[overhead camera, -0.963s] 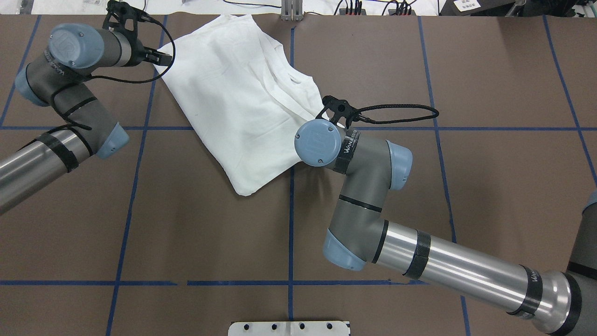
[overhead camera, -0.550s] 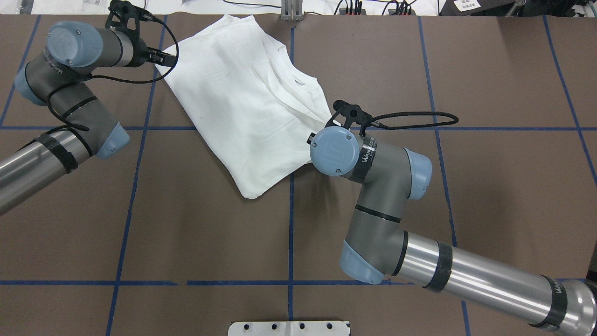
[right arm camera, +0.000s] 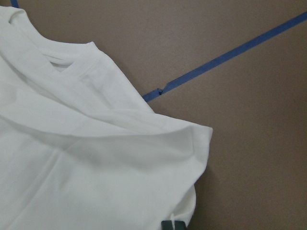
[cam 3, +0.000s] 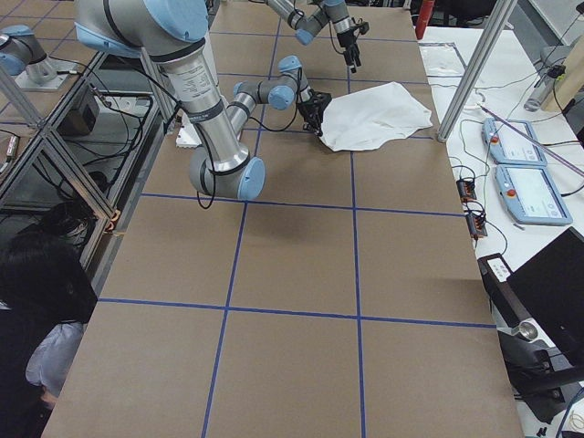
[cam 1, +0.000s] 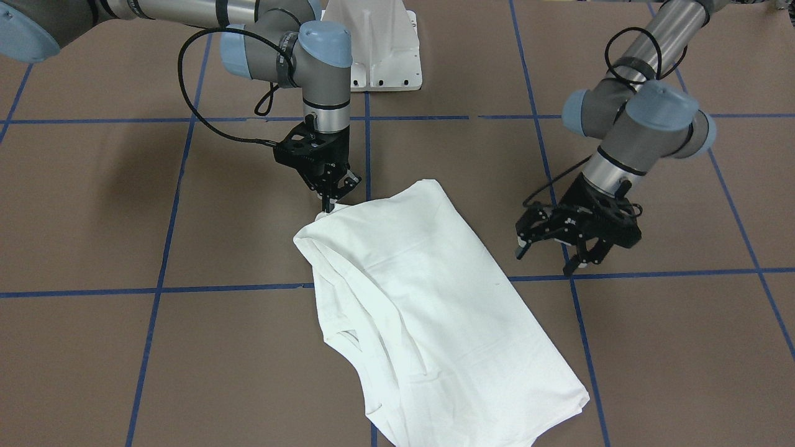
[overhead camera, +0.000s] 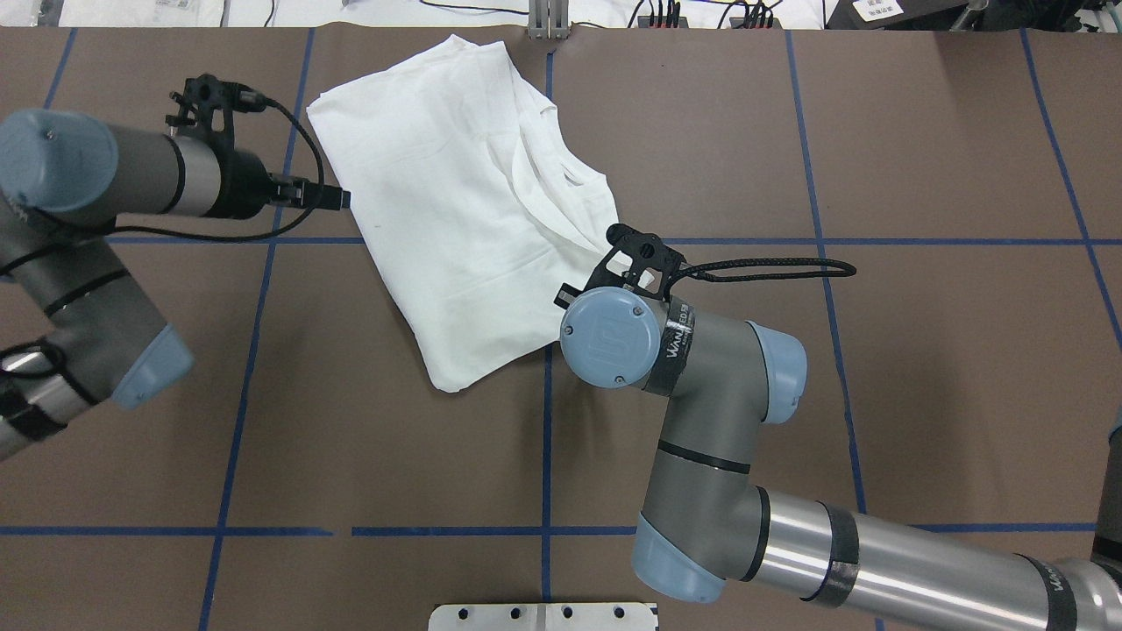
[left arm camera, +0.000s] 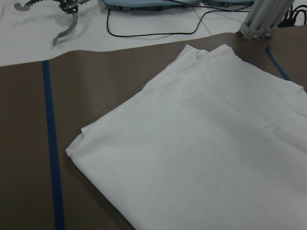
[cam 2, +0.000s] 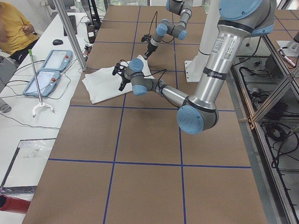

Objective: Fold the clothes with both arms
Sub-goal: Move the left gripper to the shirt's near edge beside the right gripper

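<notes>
While right gripper [cam 1: 327, 207] jaws pinch the 11 o'clock corner of the white T-shirt [cam 1: 435, 298], likely to tug it, left gripper [cam 1: 546, 261] jaws gape empty at 2 o'clock.

**Open table on three sides, tight at the far edge**

The brown paper-covered table with blue tape lines [overhead camera: 920, 131] lies bare to both sides of the folded white T-shirt [overhead camera: 456, 219] and nearer the robot, so passage there is free. The far edge is cramped: the shirt reaches almost to a grey aluminium post [overhead camera: 548, 22]. The right black two-finger gripper [cam 1: 327, 205] pinches one shirt corner. The grey jointed right arm [overhead camera: 701, 412] and a looped black cable [overhead camera: 763, 263] overhang that side. The left black two-finger gripper [cam 1: 549, 257], jaws apart, hangs just beside the opposite edge, seemingly clear of the cloth.
</notes>
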Available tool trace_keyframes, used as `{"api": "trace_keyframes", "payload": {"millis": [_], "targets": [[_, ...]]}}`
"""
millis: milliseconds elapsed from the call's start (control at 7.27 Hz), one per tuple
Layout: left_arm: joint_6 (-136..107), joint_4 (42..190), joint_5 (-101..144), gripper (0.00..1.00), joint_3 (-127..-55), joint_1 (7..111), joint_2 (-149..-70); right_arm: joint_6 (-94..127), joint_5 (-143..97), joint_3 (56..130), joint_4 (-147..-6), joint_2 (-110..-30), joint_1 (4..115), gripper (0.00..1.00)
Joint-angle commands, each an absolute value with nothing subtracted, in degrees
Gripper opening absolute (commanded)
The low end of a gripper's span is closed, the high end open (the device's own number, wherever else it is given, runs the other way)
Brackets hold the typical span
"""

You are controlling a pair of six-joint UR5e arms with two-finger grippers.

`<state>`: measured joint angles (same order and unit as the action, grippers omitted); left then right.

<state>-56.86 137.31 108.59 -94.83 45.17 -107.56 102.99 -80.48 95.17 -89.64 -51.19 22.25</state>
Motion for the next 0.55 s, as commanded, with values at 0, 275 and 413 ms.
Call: {"api": "trace_keyframes", "payload": {"millis": [0,275,413], "targets": [[-74.18,134.04,100.36,1.0,-107.21,33.55,-99.16,103.01,-80.42,95.27,-89.74,-51.15,22.15,0.0],[-87.22,128.62,89.6,0.94,-104.95,24.73,-103.15,103.01,-80.42,95.27,-89.74,-51.15,22.15,0.0],[-94.06,122.49,86.95,0.84,-103.11,22.26,-108.23,103.01,-80.42,95.27,-89.74,-51.15,22.15,0.0]]}}
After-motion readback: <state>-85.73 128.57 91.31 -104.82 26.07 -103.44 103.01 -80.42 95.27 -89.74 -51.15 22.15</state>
